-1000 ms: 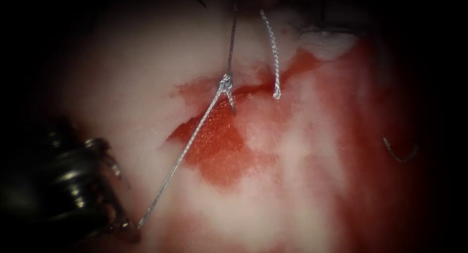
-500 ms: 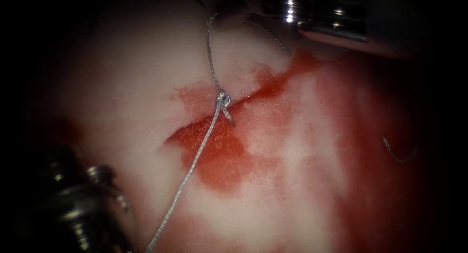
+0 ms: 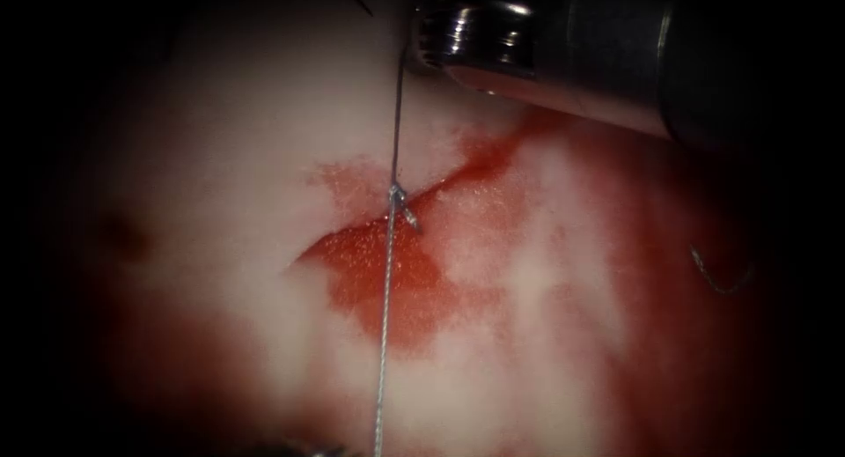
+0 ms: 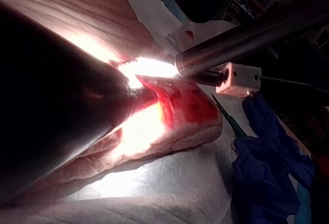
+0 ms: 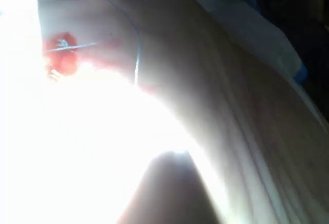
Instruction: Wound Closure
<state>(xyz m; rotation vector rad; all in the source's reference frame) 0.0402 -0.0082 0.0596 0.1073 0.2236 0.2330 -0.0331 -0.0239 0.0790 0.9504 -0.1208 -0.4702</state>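
place: surgical practice bench | evidence: pork tissue (image 4: 180, 126) on white padding (image 4: 154, 183); blue gloves (image 4: 267, 167)

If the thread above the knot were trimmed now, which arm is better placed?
Right, probably: the right tool meets the taut thread at its upper end, above the knot, and only it can cut. What either tool holds is hidden.

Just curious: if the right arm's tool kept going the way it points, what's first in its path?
Probably the taut thread at the tip of the right tool, then pale tissue; depth is unclear.
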